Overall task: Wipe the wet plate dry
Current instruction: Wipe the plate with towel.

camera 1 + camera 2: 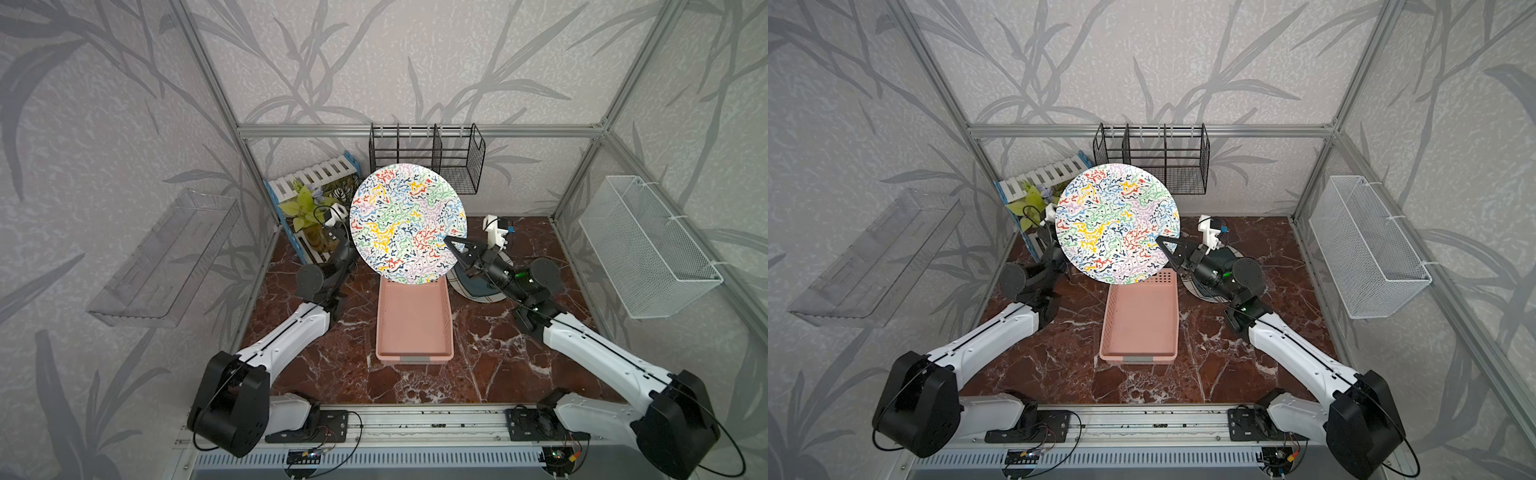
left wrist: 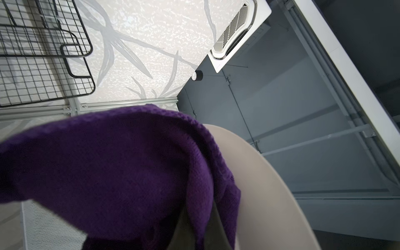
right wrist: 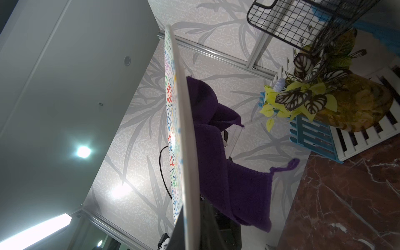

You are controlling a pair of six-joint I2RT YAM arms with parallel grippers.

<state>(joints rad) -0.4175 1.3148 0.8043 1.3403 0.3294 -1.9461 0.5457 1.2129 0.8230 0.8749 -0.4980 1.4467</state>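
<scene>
So the right gripper (image 1: 452, 246) is clamped on the right edge of the colourful plate (image 1: 407, 222), which is tilted up over the far end of the pink tray (image 1: 413, 328). The left gripper (image 2: 201, 227) pinches a purple cloth (image 2: 108, 168) against the plate's back, on its left side.

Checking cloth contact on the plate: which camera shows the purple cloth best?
Right wrist view: the cloth shows nearly whole, draped against the plain back of the plate. The left wrist view has the cloth too close and blurred, filling much of the frame. In both top views the plate hides it.
</scene>
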